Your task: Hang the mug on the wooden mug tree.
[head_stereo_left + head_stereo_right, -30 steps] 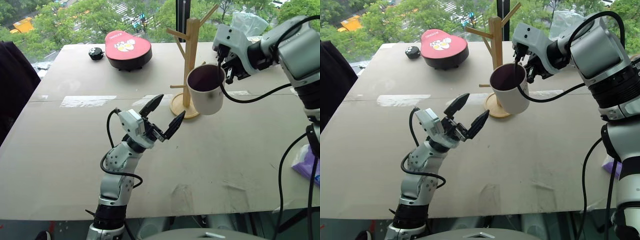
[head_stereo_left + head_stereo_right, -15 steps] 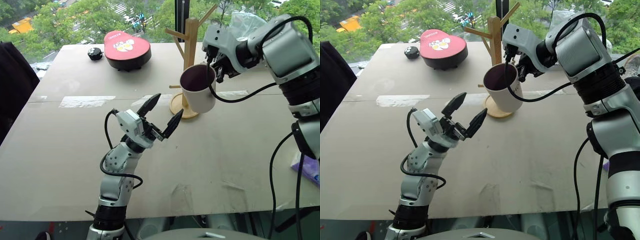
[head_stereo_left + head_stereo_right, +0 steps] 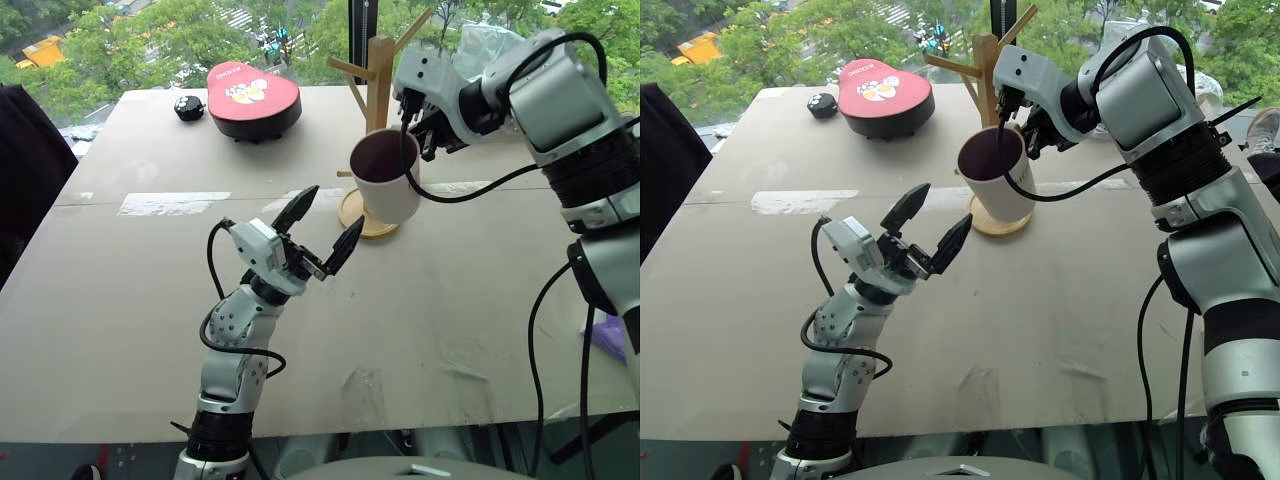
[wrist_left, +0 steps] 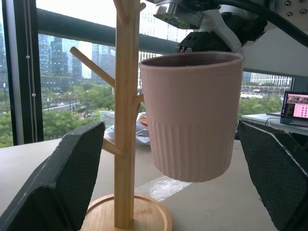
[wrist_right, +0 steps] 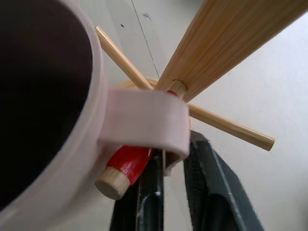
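Observation:
The cream-white mug (image 3: 385, 185) with its dark maroon inside hangs in the air against the post of the wooden mug tree (image 3: 380, 80). My right gripper (image 3: 415, 120) is at the mug's handle, on the side away from me. In the right wrist view, the red-tipped peg (image 5: 127, 159) passes through the handle loop (image 5: 144, 122) next to the post (image 5: 231, 43). The mug (image 4: 192, 120) sits above the tree's round base (image 4: 127, 216). My left gripper (image 3: 333, 210) stands open in front of the tree with nothing in it.
A red heart-shaped box (image 3: 255, 97) and a small black object (image 3: 192, 106) sit at the table's far left. A clear plastic bag (image 3: 490, 45) lies behind the tree. A purple-and-white bag (image 3: 615, 335) sits at the right edge. Tape strips (image 3: 175, 202) cross the tabletop.
My right arm has carried the mug to the left, up against the tree's post. The left arm has stayed where it was.

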